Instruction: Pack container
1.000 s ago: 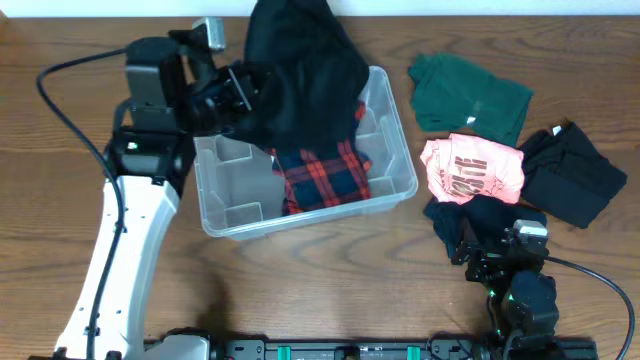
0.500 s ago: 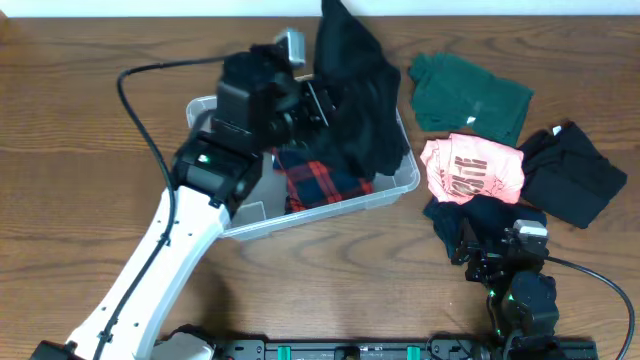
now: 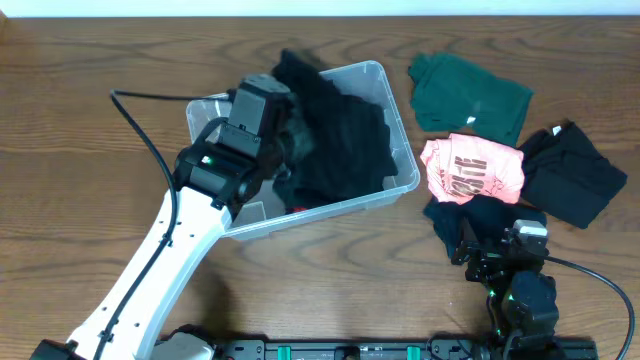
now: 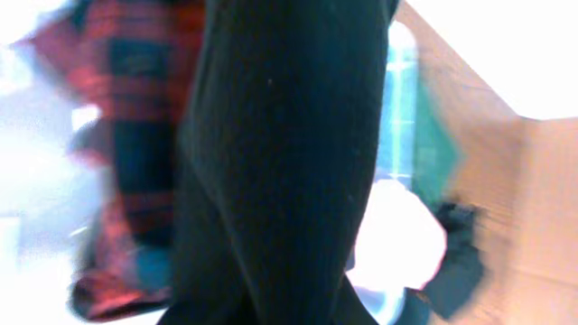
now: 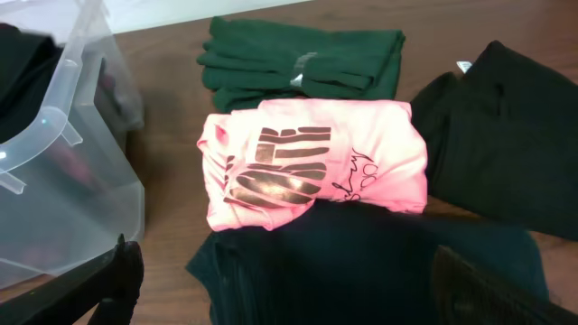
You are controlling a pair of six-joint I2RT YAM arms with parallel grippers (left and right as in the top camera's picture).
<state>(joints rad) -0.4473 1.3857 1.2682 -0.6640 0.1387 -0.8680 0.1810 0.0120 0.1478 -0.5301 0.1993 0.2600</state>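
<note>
Pinching black garment (image 3: 340,140) in container (image 3: 350,205): left fingers | right fingers (image 5: 122,280) spread | pink shirt (image 3: 472,168) beside

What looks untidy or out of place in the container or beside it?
The black garment lies bunched, not folded, in the container, covering most of the red plaid piece. One end seems to rise past the far rim. The folded pink shirt beside the container looks tidy.

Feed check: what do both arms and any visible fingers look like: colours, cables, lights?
The left arm has a long white link, black joint housings, a green light and a looping black cable. The right arm is compact and black, with a grey camera box and a thin black cable. The right gripper has black fingers.
</note>
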